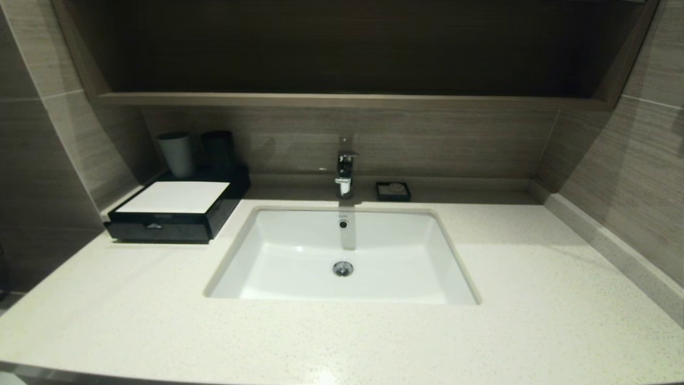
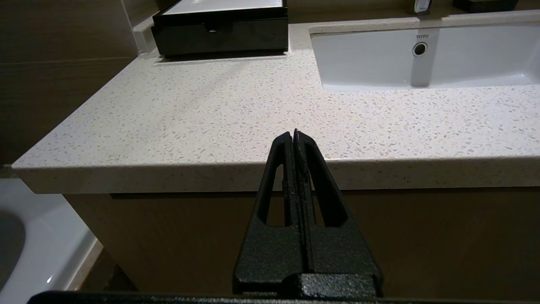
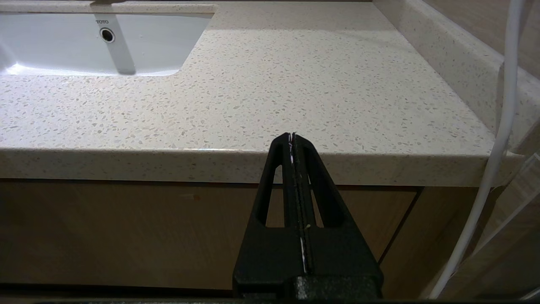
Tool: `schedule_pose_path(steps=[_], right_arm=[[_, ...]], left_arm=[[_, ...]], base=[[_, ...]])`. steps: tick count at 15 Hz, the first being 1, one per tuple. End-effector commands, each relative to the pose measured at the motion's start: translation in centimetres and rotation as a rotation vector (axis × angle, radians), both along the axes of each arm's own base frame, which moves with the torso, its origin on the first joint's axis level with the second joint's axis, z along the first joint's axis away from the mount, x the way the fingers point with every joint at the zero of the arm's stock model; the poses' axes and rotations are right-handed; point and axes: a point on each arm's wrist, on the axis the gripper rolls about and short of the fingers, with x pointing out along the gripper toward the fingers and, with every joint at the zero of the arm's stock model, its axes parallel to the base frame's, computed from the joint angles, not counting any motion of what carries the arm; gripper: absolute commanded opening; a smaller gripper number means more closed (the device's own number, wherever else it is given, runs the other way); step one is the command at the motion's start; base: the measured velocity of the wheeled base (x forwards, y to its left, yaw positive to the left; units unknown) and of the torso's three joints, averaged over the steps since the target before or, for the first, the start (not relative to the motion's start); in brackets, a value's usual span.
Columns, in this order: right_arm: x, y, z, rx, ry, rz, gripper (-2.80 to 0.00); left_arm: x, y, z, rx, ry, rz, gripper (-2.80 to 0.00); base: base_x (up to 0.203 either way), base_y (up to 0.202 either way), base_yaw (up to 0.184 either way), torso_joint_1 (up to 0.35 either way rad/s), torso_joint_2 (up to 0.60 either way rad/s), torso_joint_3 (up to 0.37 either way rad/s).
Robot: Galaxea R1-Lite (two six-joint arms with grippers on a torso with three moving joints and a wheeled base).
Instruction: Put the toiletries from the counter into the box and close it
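The black box with a white top panel (image 1: 173, 208) sits at the counter's back left with its front drawer shut; it also shows in the left wrist view (image 2: 219, 27). No toiletry packets show on the cream speckled counter (image 1: 534, 299) in any view. My left gripper (image 2: 294, 134) is shut and empty, held low in front of the counter's front edge. My right gripper (image 3: 292, 136) is nearly shut, low in front of the counter's right part. Neither arm shows in the head view.
A white undermount sink (image 1: 342, 256) is set mid-counter, with a faucet (image 1: 345, 171) behind it. A small black soap dish (image 1: 393, 191) stands right of the faucet. Two cups (image 1: 176, 154) stand behind the box. A white cable (image 3: 498, 139) hangs beside the right gripper.
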Motion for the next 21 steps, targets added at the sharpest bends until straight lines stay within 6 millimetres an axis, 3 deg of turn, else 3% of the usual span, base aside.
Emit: schedule_pose_path(steps=[1,21], right_arm=[[0.0,0.0,0.0,0.0,0.0,0.0,-2.8],[0.0,0.0,0.0,0.0,0.0,0.0,-2.8]], left_arm=[[0.15,0.0,-0.54,-0.012,0.018,0.001,-2.8],[0.15,0.0,-0.54,-0.015,0.018,0.001,-2.8]], base=[[0.0,0.0,0.0,0.0,0.0,0.0],[0.0,0.0,0.0,0.0,0.0,0.0]])
